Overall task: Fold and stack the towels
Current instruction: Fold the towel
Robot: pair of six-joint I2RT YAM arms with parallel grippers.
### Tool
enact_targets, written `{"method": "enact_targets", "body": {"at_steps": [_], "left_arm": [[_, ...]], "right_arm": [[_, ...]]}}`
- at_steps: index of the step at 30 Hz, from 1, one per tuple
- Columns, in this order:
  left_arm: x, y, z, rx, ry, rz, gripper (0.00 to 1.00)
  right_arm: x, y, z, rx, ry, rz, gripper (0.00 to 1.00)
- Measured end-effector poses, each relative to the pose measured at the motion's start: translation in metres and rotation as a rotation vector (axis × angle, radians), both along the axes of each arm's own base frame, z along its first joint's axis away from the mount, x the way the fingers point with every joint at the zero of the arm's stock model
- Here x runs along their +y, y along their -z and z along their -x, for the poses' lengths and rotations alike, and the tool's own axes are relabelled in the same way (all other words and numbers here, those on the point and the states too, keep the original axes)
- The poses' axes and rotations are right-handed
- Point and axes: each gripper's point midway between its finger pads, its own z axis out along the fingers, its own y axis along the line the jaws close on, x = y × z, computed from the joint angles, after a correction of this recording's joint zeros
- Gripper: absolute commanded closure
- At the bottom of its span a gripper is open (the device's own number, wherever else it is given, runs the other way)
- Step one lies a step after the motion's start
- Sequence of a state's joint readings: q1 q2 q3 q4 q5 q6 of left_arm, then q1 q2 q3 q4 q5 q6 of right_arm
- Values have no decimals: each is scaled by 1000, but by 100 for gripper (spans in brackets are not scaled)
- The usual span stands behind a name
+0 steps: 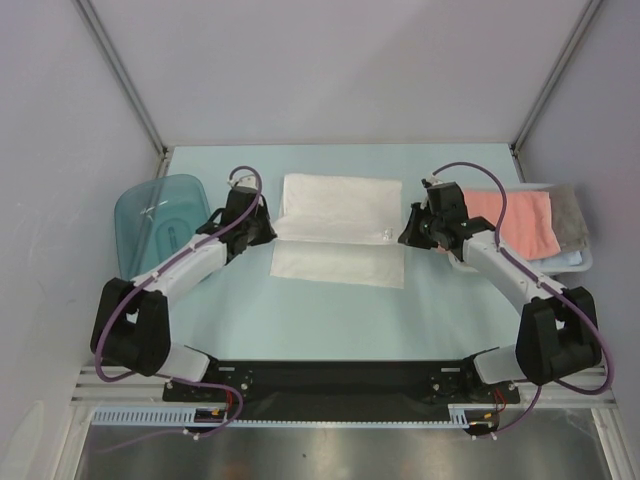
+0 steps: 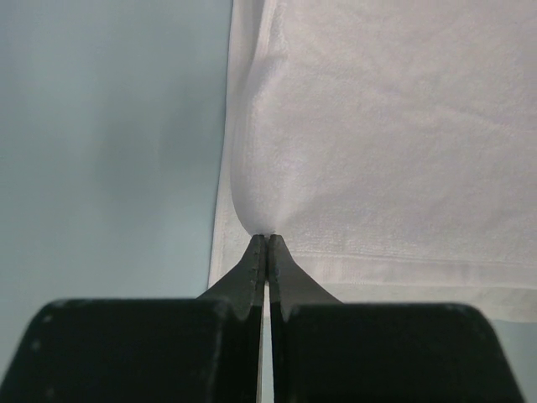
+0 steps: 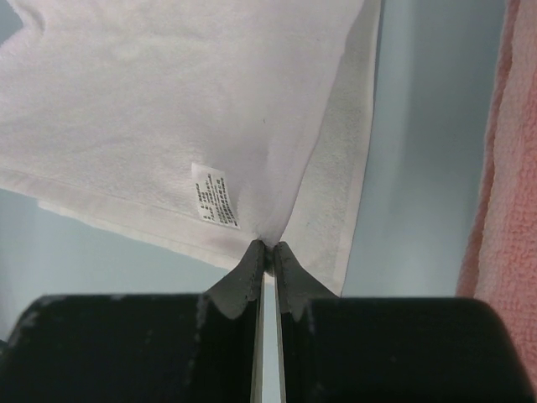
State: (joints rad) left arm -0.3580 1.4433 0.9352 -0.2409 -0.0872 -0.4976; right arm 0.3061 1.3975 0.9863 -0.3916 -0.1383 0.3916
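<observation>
The white towel [image 1: 340, 225] lies mid-table, its far part lifted and folded over toward the near part. My left gripper [image 1: 268, 228] is shut on the towel's left edge [image 2: 267, 220]; my right gripper [image 1: 408, 236] is shut on its right edge beside a small white label [image 3: 214, 195]. The salmon-pink towel [image 1: 518, 222] lies at the right on the grey towel [image 1: 572, 212], with a pale blue basket [image 1: 572, 258] under them. The pink towel also shows in the right wrist view [image 3: 505, 210].
A translucent blue plastic tub [image 1: 155, 218] lies at the left, close behind my left arm. The towel pile sits in a pale blue basket [image 1: 585, 262] at the right edge. Grey enclosure walls stand on three sides.
</observation>
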Motion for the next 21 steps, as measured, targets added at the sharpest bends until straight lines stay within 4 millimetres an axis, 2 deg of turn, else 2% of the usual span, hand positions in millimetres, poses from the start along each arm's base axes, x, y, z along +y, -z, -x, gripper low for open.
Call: {"method": "enact_targets", "body": {"at_steps": [13,21], "left_arm": [[4,2,12,-11,-1,-1,100],[6,8,17,-2,-2,-4,100]], "right_arm": [[3,4,13,1,-18,1,100],[6,-2,18,-19,-19,3,100]]}}
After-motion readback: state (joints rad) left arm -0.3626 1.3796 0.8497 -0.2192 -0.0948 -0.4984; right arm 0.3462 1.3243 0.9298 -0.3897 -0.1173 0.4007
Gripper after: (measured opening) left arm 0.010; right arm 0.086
